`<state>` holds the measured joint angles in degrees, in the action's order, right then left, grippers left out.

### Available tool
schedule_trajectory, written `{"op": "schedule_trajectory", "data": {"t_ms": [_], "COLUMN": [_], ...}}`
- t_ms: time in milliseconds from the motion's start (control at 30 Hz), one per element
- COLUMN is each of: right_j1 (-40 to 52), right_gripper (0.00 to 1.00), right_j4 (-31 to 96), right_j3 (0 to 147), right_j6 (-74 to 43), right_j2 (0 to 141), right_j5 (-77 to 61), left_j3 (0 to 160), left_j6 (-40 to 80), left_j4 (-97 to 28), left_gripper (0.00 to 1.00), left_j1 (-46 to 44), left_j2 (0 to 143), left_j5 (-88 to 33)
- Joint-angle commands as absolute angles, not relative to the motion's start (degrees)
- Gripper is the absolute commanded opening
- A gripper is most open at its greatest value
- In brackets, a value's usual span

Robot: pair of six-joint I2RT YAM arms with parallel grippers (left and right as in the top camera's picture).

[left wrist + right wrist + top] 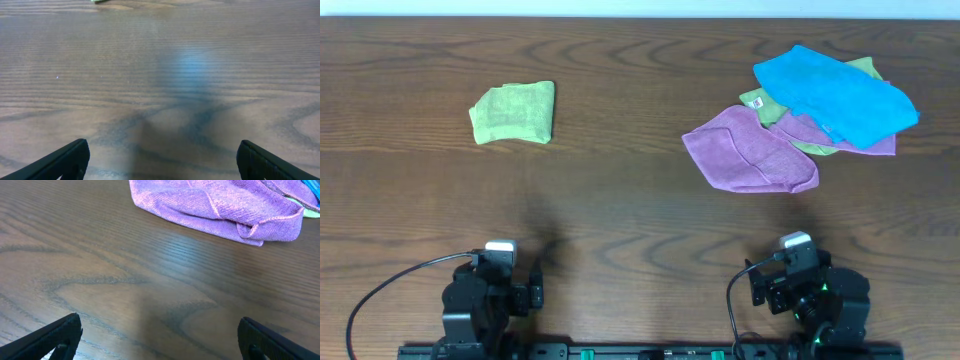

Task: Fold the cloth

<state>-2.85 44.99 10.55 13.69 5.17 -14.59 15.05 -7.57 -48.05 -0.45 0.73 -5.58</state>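
A folded green cloth (513, 112) lies at the back left of the table. At the back right is a pile: a purple cloth (748, 153) in front, a blue cloth (837, 94) on top, and a light green cloth (760, 100) beneath. The purple cloth also shows in the right wrist view (215, 206). My left gripper (161, 159) is open and empty at the front left, over bare wood. My right gripper (159, 337) is open and empty at the front right, short of the purple cloth.
The dark wooden table (620, 200) lies between the arms and the cloths. Both arm bases and their cables sit at the front edge.
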Motion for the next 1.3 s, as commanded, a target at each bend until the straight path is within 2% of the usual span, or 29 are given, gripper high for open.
{"op": "schedule_trajectory", "data": {"t_ms": [0,1100,1267], "right_j1": [-2.4,-2.4,-2.4], "right_gripper": [0.99,0.99,0.99], "right_j4": [45.0,45.0,45.0], "right_j3": [10.1,10.1,10.1], "right_j6": [14.2,14.2,14.2], "right_j2": [4.7,4.7,4.7], "right_j5": [-15.0,-15.0,-15.0], "left_j3": [10.9,10.5,11.1], "left_j6": [-9.0,-9.0,-9.0], "left_j4": [-48.1,-47.3,-47.3], "left_gripper": [0.95,0.95,0.95], "left_j1": [-0.7,-0.7,-0.6], "left_j2": [0.2,0.4,4.1], "left_j5": [-5.0,-5.0,-1.0]}}
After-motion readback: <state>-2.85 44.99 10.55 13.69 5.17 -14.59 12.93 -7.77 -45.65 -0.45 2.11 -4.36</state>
